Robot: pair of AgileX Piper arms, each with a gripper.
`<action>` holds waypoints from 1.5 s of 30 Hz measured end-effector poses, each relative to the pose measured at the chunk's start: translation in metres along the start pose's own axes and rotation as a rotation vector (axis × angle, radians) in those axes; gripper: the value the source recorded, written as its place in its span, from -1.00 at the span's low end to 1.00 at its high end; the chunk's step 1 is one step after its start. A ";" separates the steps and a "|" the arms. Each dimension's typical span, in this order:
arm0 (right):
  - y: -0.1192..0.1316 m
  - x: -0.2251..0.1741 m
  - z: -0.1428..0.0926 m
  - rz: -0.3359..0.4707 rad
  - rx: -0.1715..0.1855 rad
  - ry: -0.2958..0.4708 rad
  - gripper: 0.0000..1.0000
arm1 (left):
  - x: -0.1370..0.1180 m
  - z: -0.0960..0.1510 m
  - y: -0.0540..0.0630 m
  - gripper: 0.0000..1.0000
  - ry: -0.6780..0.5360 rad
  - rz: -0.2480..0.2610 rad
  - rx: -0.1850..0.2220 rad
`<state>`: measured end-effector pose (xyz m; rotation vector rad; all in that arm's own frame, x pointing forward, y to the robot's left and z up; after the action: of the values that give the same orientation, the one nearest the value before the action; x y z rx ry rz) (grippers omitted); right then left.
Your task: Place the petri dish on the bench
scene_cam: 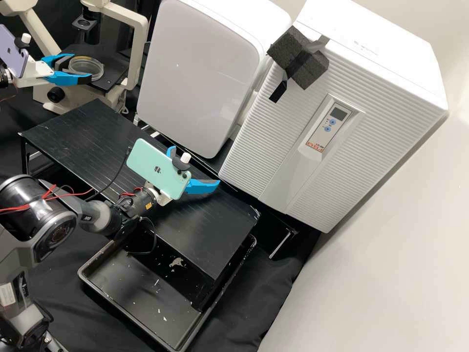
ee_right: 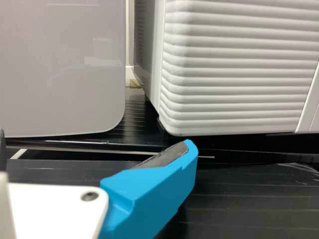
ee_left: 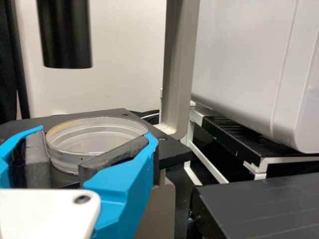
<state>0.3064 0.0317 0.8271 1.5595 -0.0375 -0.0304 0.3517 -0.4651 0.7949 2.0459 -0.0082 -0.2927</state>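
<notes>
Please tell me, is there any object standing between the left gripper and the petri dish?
Nothing visible stands between them. The left gripper is right at the petri dish, with the dish at the black microscope stage.

High view: microscope [scene_cam: 139, 27] is standing far L, petri dish [scene_cam: 87, 67] sitting at its stage [scene_cam: 111, 82]. Mid cabinet [scene_cam: 200, 68] is resting on back shelf [ee_left: 239, 132], R of microscope; R cabinet [scene_cam: 254, 146] is standing beside it, foam block [scene_cam: 282, 46] sitting at its upper front edge. Low stand [scene_cam: 88, 129] is standing before mid cabinet; tray [scene_cam: 137, 283] is lying partly under stand's near R end.
</notes>
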 end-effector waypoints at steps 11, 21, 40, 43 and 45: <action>0.000 0.000 0.000 0.000 0.000 0.000 1.00 | -0.012 -0.028 0.020 -1.00 0.117 0.017 -0.045; 0.000 0.000 0.000 0.000 0.000 0.000 1.00 | -0.014 -0.029 0.023 -1.00 0.122 0.020 -0.089; 0.000 0.000 0.000 0.000 0.000 0.000 1.00 | -0.020 -0.005 0.044 -1.00 0.064 0.075 -0.092; 0.000 0.000 0.000 0.000 0.000 0.000 1.00 | -0.020 -0.003 0.043 -1.00 0.061 0.072 -0.092; 0.000 0.000 0.000 0.000 0.000 0.000 1.00 | -0.020 -0.002 0.043 -1.00 0.062 0.068 -0.098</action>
<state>0.3064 0.0317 0.8271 1.5595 -0.0375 -0.0304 0.3381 -0.4811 0.8370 1.9525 -0.0251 -0.1836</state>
